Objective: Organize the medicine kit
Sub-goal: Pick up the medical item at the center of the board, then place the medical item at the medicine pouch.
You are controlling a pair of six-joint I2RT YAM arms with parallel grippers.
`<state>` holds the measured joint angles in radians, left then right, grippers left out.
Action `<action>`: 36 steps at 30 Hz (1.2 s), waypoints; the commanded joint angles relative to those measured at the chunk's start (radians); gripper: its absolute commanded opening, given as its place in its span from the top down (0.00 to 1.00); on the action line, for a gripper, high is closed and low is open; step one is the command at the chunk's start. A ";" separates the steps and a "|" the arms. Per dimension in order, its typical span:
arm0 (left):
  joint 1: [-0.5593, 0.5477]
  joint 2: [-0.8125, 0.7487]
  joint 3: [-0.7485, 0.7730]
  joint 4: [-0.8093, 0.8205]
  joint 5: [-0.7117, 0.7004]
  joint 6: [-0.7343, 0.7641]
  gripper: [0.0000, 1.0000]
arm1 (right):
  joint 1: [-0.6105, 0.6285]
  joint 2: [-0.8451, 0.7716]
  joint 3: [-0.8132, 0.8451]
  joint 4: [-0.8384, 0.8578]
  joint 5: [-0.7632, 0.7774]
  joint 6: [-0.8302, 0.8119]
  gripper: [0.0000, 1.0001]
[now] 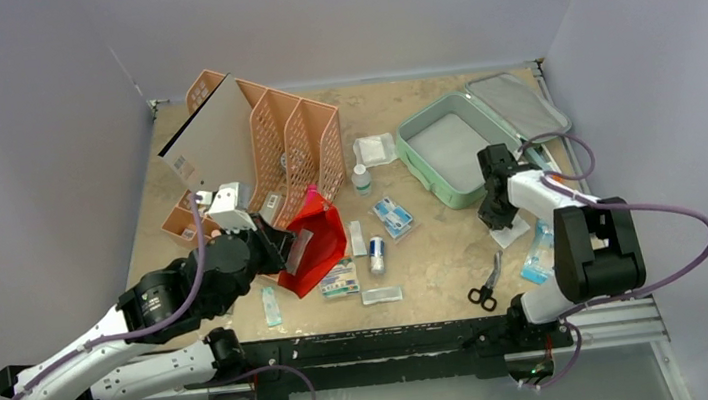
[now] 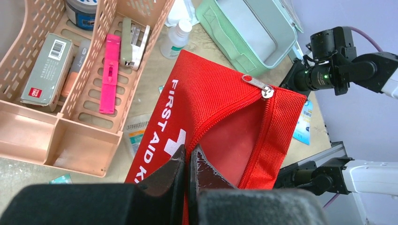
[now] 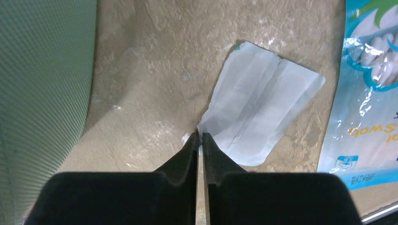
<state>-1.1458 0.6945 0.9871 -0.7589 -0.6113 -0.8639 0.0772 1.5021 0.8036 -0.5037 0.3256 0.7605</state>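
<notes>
When looking down from above, find the medicine kit open at the far right of the worktop, grey-lined lid folded out on its far side, near corner hidden behind the right arm. From the right wrist, only a stretch of its green wall, cut off at the left edge. Note the right hand just beside that wall, closed to a hairline on the near corner of a white sachet flat on the worktop; firmness of the pinch impossible to judge. Next to the sachet, a blue swab packet, cropped by the frame, print only partly legible. Note the left hand fully closed on the lower edge of the red pouch, tilted up left of centre and well apart from the kit; lettering blocked by the fingers after "FIRST AID", white cross mostly visible, zipper open on red lining. Behind the pouch, an orange rack, partly screened from above by a leaning white board. Label on the bottle between pouch and kit too small to read.
</notes>
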 commanded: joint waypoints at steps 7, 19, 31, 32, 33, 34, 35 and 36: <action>0.001 -0.019 0.004 -0.018 -0.024 -0.034 1.00 | -0.002 -0.187 -0.062 0.055 -0.115 -0.113 1.00; 0.001 0.025 0.008 -0.036 -0.024 -0.064 1.00 | 0.164 -0.403 -0.043 -0.036 -0.308 -0.075 1.00; 0.001 0.127 0.017 0.010 -0.016 -0.135 1.00 | 0.228 -0.619 0.122 -0.082 -0.572 0.011 1.00; 0.001 0.136 0.016 0.014 -0.025 -0.152 1.00 | 0.230 -0.634 0.137 -0.071 -0.600 0.023 1.00; 0.001 0.143 0.016 0.020 -0.031 -0.170 1.00 | 0.233 -0.648 0.146 -0.055 -0.629 0.040 1.00; 0.001 0.153 0.016 0.027 -0.041 -0.187 1.00 | 0.237 -0.661 0.154 -0.032 -0.656 0.058 1.00; 0.001 0.163 0.016 0.039 -0.057 -0.205 1.00 | 0.239 -0.676 0.160 -0.004 -0.684 0.081 1.00; 0.001 0.176 0.016 0.046 -0.072 -0.222 1.00 | 0.242 -0.687 0.167 0.016 -0.715 0.102 1.00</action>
<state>-1.1458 0.8448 0.9855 -0.7788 -0.6220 -0.9962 0.3061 0.8639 0.9134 -0.5606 -0.2291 0.7788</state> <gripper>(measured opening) 0.007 0.004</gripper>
